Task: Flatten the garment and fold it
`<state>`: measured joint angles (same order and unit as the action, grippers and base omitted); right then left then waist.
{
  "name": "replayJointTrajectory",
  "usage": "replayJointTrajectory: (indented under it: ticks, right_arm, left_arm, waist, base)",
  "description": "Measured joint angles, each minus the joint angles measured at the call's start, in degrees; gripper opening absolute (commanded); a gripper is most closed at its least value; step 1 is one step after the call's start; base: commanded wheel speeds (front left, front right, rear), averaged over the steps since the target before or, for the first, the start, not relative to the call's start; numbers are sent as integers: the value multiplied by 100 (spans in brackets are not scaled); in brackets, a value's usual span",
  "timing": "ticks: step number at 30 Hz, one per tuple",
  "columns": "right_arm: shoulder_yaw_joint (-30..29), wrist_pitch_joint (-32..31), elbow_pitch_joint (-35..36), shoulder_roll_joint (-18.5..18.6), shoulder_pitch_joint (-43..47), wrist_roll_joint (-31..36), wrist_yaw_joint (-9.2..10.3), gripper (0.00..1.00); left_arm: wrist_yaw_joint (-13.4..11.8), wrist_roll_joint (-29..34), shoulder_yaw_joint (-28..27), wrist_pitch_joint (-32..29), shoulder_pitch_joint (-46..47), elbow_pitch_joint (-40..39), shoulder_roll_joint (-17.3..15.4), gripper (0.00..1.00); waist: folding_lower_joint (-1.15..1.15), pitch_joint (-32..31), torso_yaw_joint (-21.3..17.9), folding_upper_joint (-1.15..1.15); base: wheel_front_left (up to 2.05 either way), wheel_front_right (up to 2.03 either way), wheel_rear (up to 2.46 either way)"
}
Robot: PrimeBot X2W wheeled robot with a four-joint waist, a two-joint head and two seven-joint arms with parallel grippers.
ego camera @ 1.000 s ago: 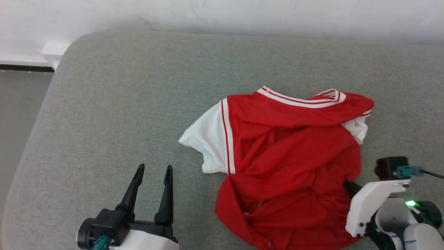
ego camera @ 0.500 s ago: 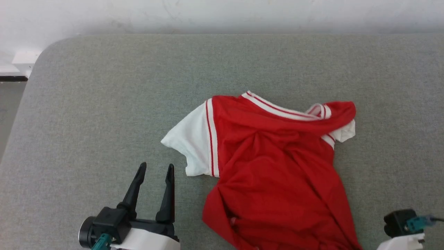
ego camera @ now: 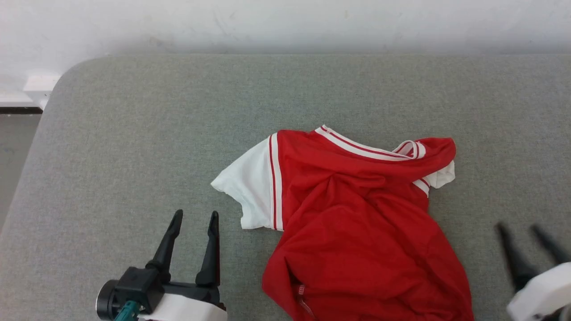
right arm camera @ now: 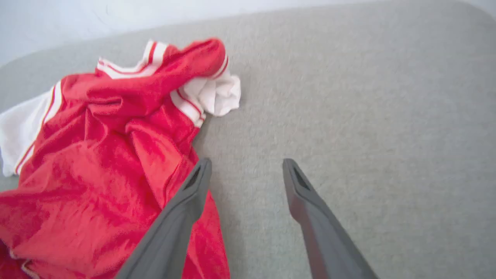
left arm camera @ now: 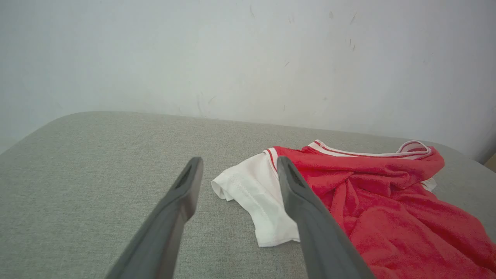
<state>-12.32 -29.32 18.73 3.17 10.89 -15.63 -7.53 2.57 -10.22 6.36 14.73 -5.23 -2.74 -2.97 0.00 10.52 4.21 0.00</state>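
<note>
— What does the garment (ego camera: 357, 223) look like?
— It's a red jersey T-shirt with white short sleeves and white-and-red striped trim at the collar (ego camera: 357, 145) and sleeve seams.
— Is it flat?
— No. It lies crumpled on the grey desk (ego camera: 134, 156), collar at the far side and the body wrinkled. The left sleeve (ego camera: 250, 191) is spread out. The right sleeve (ego camera: 441, 176) is bunched under a red fold.

A plain, bare indoor room, hard to name more closely: a broad table (ego camera: 134, 133) with rounded corners, covered in grey woven cloth, stands against a scuffed white wall (ego camera: 285, 22); at the far left a white skirting board (ego camera: 38, 84) meets a dull grey floor (ego camera: 15, 147)
</note>
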Motion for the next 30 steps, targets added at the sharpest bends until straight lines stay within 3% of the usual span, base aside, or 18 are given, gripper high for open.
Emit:
replayJointTrajectory:
  ticks: [3, 7, 12, 17, 21, 27, 30]
  right_arm:
    - [-360, 1044, 137, -4, -202, -18, 1, 100]
    - [-410, 2459, 47, -8, -292, 70, 0, 100]
    - [-307, 3528, -417, -12, -209, 253, 1, 100]
    - [-116, 3898, -809, -13, -180, 237, 0, 100]
    - [-64, 4067, -1000, -15, -245, 223, 0, 100]
    - [-1, 4120, -1195, -13, -343, 231, 0, 100]
    - [51, 4111, -1256, -14, -381, 236, 0, 100]
  left_arm:
    - [-2, 22, -45, 0, -32, -80, 0, 100]
    - [-19, 23, -56, 0, -63, -238, 0, 100]
    - [-169, 137, -99, 0, -64, -435, 0, 100]
    - [-208, 504, -101, 0, 115, -517, -46, 100]
    - [-97, 730, -19, -188, 626, -324, -278, 100]
    - [243, 1165, 420, -1325, 1656, 185, -779, 100]
    - [359, 1193, 716, -2103, 2109, 617, -869, 100]
  waist:
    - [0, -41, -8, 0]
    - [0, -50, -56, 0]
    - [0, -36, -162, 0]
    - [0, 21, -285, 0]
    - [0, 77, -366, 0]
    - [0, 189, -426, 0]
    - [0, 263, -436, 0]
  base:
    - [0, 0, 0]
    - [0, 0, 0]
    - [0, 0, 0]
    - [0, 0, 0]
    - [0, 0, 0]
    - [0, 0, 0]
    - [0, 0, 0]
